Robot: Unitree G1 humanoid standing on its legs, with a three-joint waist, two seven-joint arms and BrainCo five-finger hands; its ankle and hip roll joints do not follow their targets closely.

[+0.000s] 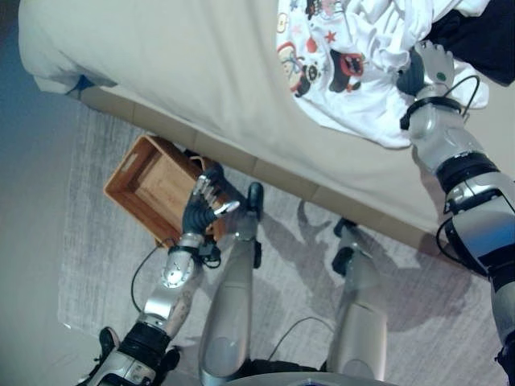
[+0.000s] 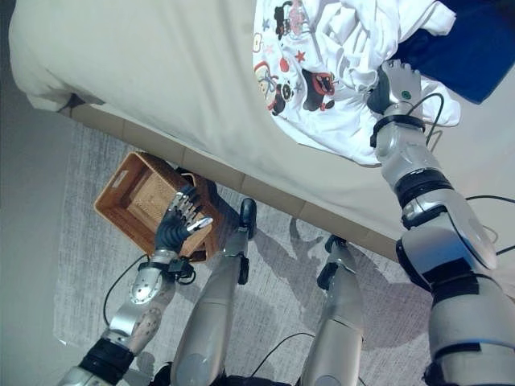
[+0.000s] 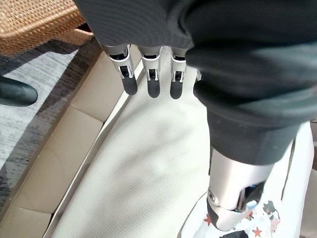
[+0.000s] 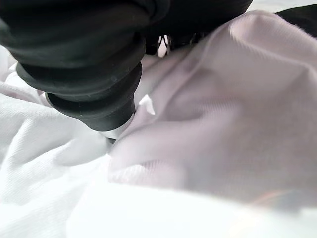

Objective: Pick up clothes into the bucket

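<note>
A white garment with cartoon prints (image 1: 346,56) lies crumpled on the cream bed (image 1: 177,64) at the upper right. My right hand (image 2: 400,80) reaches onto it from the right, and its front is buried in the white folds (image 4: 223,124). A brown wicker basket (image 1: 121,173) stands on the floor beside the bed at the lower left, nothing showing inside. My left hand (image 1: 201,209) hovers by the basket's near corner, open, and its straight fingers (image 3: 151,74) hold nothing.
A dark blue cloth (image 2: 459,56) lies on the bed just beyond the white garment. The bed's tan base edge (image 1: 241,165) runs diagonally between basket and garment. A grey rug (image 1: 96,265) covers the floor around the basket.
</note>
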